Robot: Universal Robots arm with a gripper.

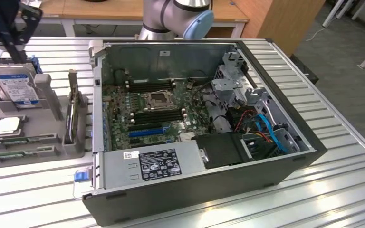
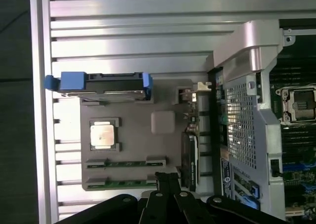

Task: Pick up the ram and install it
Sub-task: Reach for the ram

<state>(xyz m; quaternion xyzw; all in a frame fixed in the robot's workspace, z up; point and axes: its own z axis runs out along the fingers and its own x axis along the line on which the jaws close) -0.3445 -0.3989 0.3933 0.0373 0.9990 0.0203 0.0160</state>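
Note:
Two green ram sticks (image 1: pixel 19 141) lie flat in the grooves of a grey holder (image 1: pixel 49 142) on the exterior view's left; in the wrist view the ram (image 2: pixel 126 163) sits near the holder's edge. My gripper (image 1: pixel 8 31) hangs high above the holder's far end. In the wrist view the gripper (image 2: pixel 167 177) has its black fingers pressed together, shut and holding nothing, above the end of the ram grooves. The open computer case (image 1: pixel 201 190) shows the motherboard's black slots (image 1: pixel 160 116).
The holder also carries an upright hard drive (image 1: pixel 14 85) with blue rails, a square silver processor (image 1: pixel 8 125) and an upright card (image 1: pixel 74 114). The case's walls, its power supply (image 1: pixel 150 164) and a drive cage (image 1: pixel 233 90) crowd the motherboard. Everything rests on a slatted metal table (image 1: pixel 334 190).

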